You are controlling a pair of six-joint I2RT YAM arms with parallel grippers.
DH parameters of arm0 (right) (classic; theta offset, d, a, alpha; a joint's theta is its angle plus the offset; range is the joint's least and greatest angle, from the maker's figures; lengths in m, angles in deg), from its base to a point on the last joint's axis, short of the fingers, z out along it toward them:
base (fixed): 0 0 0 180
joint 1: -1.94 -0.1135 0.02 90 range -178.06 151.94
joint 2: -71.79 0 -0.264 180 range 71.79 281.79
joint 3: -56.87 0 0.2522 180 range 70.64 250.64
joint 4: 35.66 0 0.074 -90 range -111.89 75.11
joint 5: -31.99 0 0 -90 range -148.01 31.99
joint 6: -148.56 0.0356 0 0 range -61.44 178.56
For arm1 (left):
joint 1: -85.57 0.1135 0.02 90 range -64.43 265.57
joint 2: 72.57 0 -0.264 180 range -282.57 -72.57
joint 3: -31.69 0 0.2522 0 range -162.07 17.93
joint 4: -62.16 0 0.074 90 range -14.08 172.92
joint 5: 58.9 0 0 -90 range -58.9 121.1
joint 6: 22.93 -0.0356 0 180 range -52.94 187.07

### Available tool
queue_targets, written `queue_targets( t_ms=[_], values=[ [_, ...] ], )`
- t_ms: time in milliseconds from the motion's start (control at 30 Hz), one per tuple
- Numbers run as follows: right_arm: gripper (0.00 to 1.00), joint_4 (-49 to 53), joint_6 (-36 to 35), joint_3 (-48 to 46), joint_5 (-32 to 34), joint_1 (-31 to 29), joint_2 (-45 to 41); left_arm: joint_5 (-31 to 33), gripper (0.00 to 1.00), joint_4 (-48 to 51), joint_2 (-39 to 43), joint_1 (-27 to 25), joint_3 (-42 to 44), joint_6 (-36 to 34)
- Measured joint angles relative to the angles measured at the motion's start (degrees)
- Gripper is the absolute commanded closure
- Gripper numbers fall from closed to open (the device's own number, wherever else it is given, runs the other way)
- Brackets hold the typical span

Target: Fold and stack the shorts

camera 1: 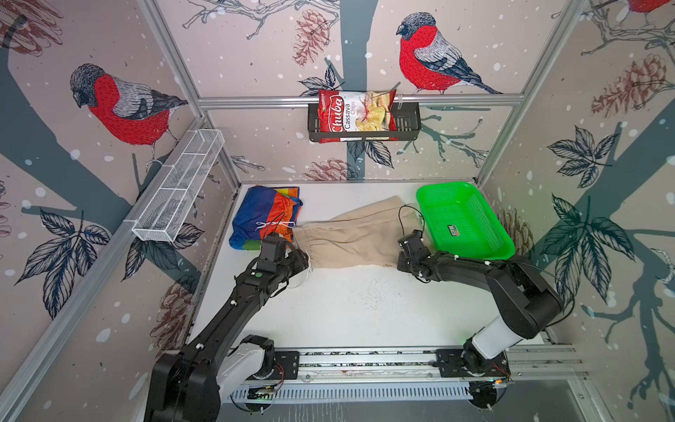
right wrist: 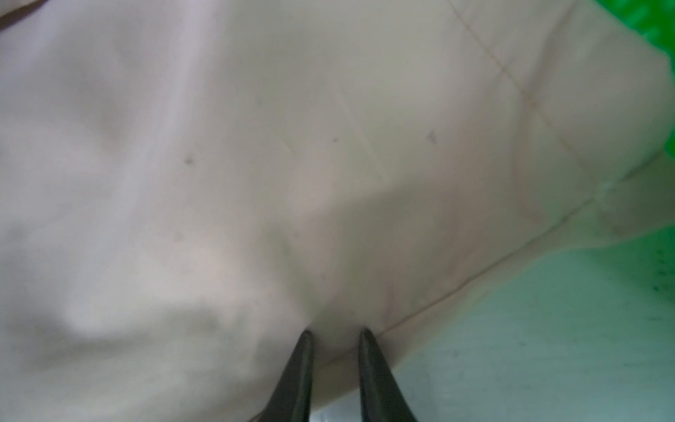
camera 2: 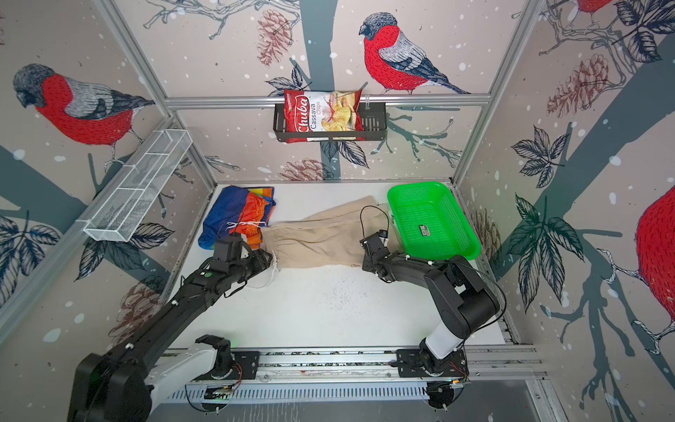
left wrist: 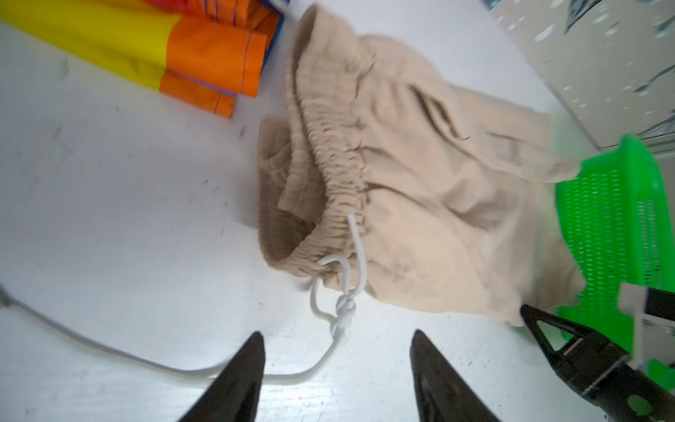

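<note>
We begin folding the beige shorts [camera 1: 350,237]: left gripper [left wrist: 338,334] wide, empty, nine o'clock; right gripper [right wrist: 336,332] narrow on three-o'clock hem [right wrist: 475,270], grip unclear; waistband [left wrist: 328,160] pinch next.

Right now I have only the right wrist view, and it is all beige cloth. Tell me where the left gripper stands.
Observer: The left gripper is open, at the waistband corner of the beige shorts, above the white drawstring.
Operator: Say where the other pair is.
Observer: The rainbow-striped shorts lie folded at the far left corner of the table, beside that waistband.
Operator: Give me the beige pair's lie.
Observer: Waist to the left, legs pointing toward the green basket.
</note>
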Motion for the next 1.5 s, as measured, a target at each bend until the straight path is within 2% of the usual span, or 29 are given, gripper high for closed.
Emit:
queue_targets(
  t_ms=[100, 300, 500, 700, 733, 833, 900, 1067, 1233, 1500],
  values=[
    [0.76, 0.37, 0.02, 0.7, -0.04, -0.13, 0.44, 0.96, 0.27, -2.08, -2.27, 0.0, 0.11, 1.31],
    [0.76, 1.68, 0.17, 2.01, -0.07, -0.26, 0.7, 1.46, 0.28, -4.87, -11.91, -0.04, -2.75, 1.27],
    [0.76, 2.12, 0.17, 2.82, 0.0, -0.26, 1.95, 2.89, 0.33, -10.23, -16.09, -0.04, -4.35, -1.14],
    [0.75, 2.71, 0.17, 4.55, 0.13, -0.26, 3.13, 3.06, 0.36, -10.64, -19.32, -0.04, -5.2, -3.17],
    [0.75, 2.97, 0.15, 4.81, 0.09, -0.26, 3.15, 3.06, 0.37, -10.56, -19.21, -0.04, -5.33, -3.21],
    [0.75, 4.42, -0.07, 6.56, -0.04, -0.24, 3.17, 3.67, 0.51, -9.73, -18.01, -0.04, -6.54, -4.15],
    [0.72, 5.25, -0.42, 8.04, 0.0, 0.02, 3.17, 4.61, 0.52, -9.16, -17.29, -0.04, -8.13, -5.09],
    [0.56, 8.11, -3.08, 12.94, 0.35, 1.51, 1.57, 9.14, 0.32, -6.43, -16.68, -0.04, -13.14, -5.92],
    [0.5, 8.83, -5.79, 21.14, 0.02, 6.99, 3.08, 14.78, 0.3, -5.92, -21.97, 0.02, -17.44, -6.73],
    [0.46, 11.54, -8.37, 40.92, -5.14, 12.79, 20.48, 19.28, 0.25, -4.68, -36.33, 0.72, -27.06, -7.02]
  ],
)
